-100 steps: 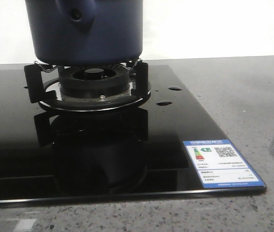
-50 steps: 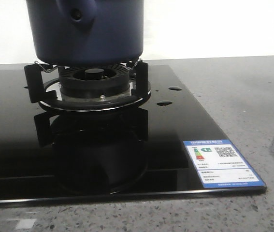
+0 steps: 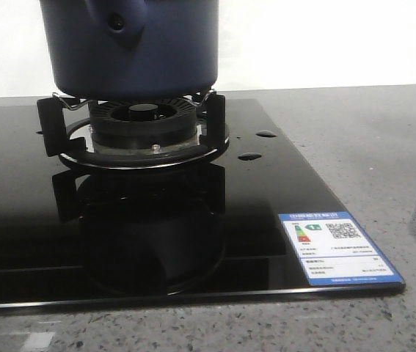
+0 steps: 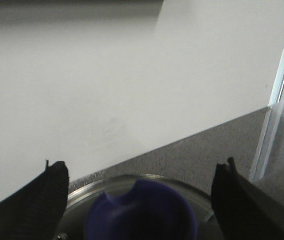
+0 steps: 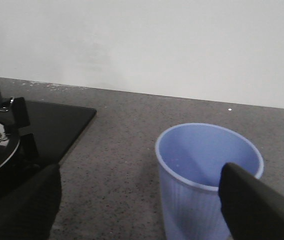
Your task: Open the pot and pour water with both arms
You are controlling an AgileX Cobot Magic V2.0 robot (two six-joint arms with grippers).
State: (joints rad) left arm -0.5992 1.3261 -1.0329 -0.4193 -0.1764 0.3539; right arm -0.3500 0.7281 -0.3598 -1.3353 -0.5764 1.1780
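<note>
Pot [image 3: 130,48] upright on burner stand [image 3: 138,132] at 11 o'clock of tabletop [image 3: 384,147], axis vertical, handle stub toward camera. Left gripper [image 4: 139,200] jaws apart above blue knob [image 4: 142,210]. Right gripper [image 5: 142,210] jaws apart near pale cup [image 5: 207,175].

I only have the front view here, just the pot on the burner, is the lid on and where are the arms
Observer: The left gripper is open above the lid's blue knob, fingers either side, not touching.
Operator: And the right arm?
Observer: The right gripper is open beside the stove, with a pale blue cup in front of it.
Operator: Anything in that cup?
Observer: It stands upright on the counter; what shows of its inside looks empty.
</note>
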